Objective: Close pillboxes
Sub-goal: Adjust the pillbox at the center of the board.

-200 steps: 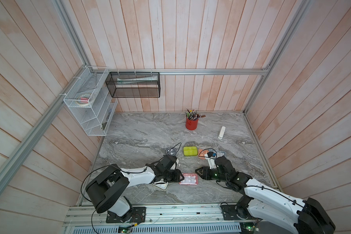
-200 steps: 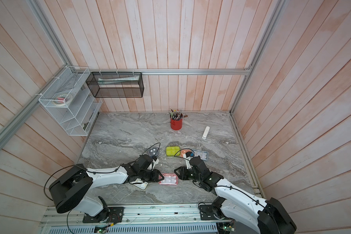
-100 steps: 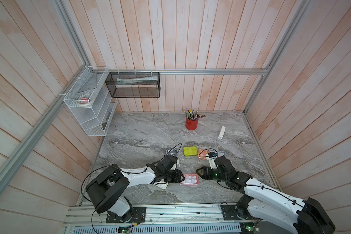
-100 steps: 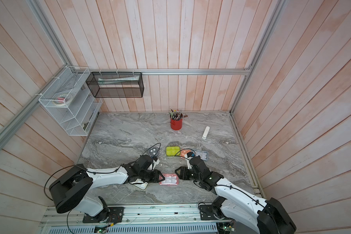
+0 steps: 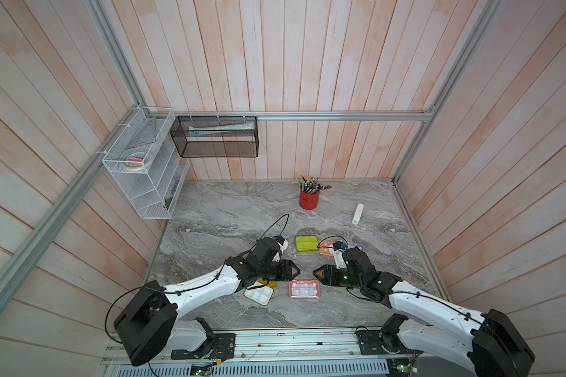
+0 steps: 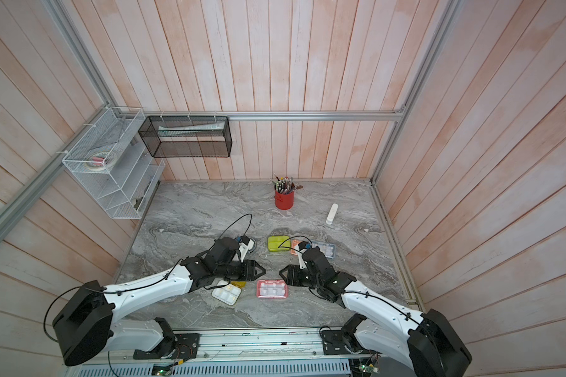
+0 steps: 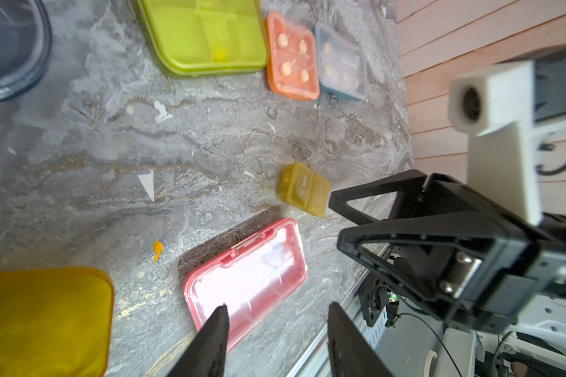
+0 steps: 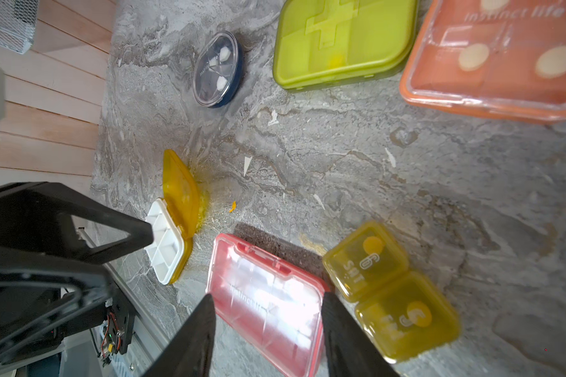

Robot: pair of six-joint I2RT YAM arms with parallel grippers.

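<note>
Near the front edge of the worktop (image 5: 229, 212), the pink-red pillbox (image 5: 304, 289) is lying flat with its lid down. The left tool (image 5: 296, 270) and right tool (image 5: 315, 272) are pointing at each other just over its far side, both with jaws standing apart and gripping nothing. "instinct life" is showing on its clear lid in the right wrist view, and also on the orange pillbox (image 8: 494, 58), which is running off the frame there. The small olive pillbox (image 8: 389, 293), just beside the pink-red one, is showing "6 SAT" and a "5" whose letters are blurring out; in both top views it is hiding beneath the right tool. The yellow pillbox (image 8: 180, 192) is sitting open, its amber lid raised off the white tray, and the left arm (image 5: 203, 287) is partly covering it in both top views. The lime-olive pillbox (image 8: 340, 42), light blue pillbox (image 7: 340, 65) and round dark pillbox (image 8: 217, 68) are lying farther back, lids looking shut.
</note>
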